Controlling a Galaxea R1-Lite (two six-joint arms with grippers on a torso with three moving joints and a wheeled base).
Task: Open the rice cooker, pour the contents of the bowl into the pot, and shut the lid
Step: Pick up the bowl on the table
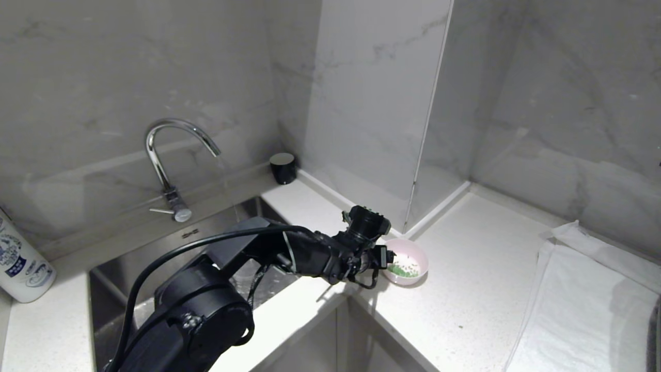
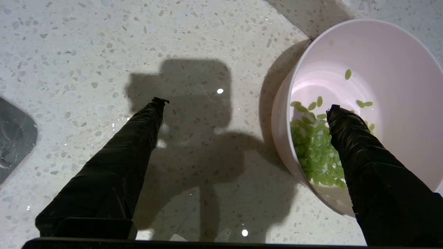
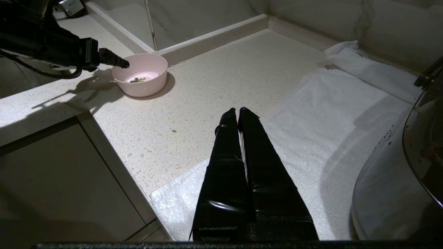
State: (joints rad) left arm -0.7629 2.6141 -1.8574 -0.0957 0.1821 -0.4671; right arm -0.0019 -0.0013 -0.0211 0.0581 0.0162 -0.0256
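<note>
1. Head view, small round pale pink bowl (image 1: 408,261): stands upright on the white speckled stone countertop (image 1: 465,289), at about 4 o'clock from the picture's centre, near the inner corner of the grey marbled wall (image 1: 372,93).
2. Tiny bright green grains (image 1: 403,268): a loose heap inside the bowl, gathered on the side nearest the arm.
3. Left gripper (image 2: 242,103), black, two long fingers: spread wide, holding nothing. In the left wrist view one finger (image 2: 349,131) is over the bowl's inside above the grains and the other finger (image 2: 145,121) is over bare countertop, so the bowl's near wall lies between them; whether either finger touches the bowl cannot be told.
4. Left arm (image 1: 289,253), black, cabled: reaches from 7 o'clock across the steel sink (image 1: 119,279) to the bowl.
5. Right gripper (image 3: 237,111), black: fingers pressed together, empty, hanging over the edge of a white folded towel (image 3: 311,121), well apart from the bowl, which lies at 10 o'clock in the right wrist view.
6. Curved chrome tap (image 1: 170,160): at 10 o'clock, behind the sink.
7. Small black cylindrical cup (image 1: 283,168): at 11 o'clock, by the wall.
8. White printed bottle (image 1: 18,263): at 9 o'clock, at the picture's edge.
9. Shiny rounded steel vessel (image 3: 398,180): right wrist view only, at 4 o'clock, on the towel.
</note>
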